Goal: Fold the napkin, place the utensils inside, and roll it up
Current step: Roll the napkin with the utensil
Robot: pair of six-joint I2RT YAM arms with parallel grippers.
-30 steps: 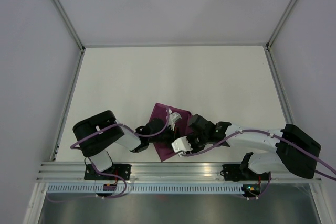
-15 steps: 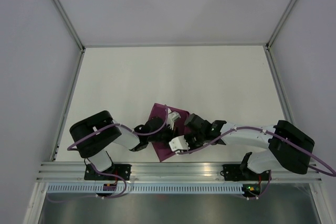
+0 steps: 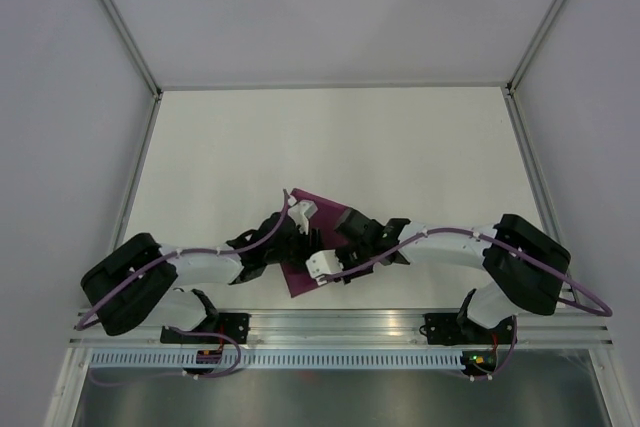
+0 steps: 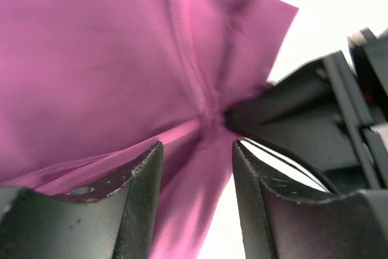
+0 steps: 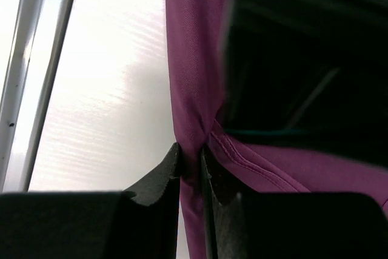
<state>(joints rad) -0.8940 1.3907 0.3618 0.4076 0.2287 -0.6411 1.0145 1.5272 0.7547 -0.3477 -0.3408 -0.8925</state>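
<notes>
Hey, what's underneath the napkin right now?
Only white table shows around the napkin. The right claw pinches a fold of it; the left claw stands open at the cloth. No utensils show, but the cloth and arms cover whatever lies beneath.

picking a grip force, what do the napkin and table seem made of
The napkin: thin woven cloth, probably, with a slight sheen; it creases and shows a stitched hem. The table: hard, smooth white board, likely laminate or plastic; faint glare.
</notes>
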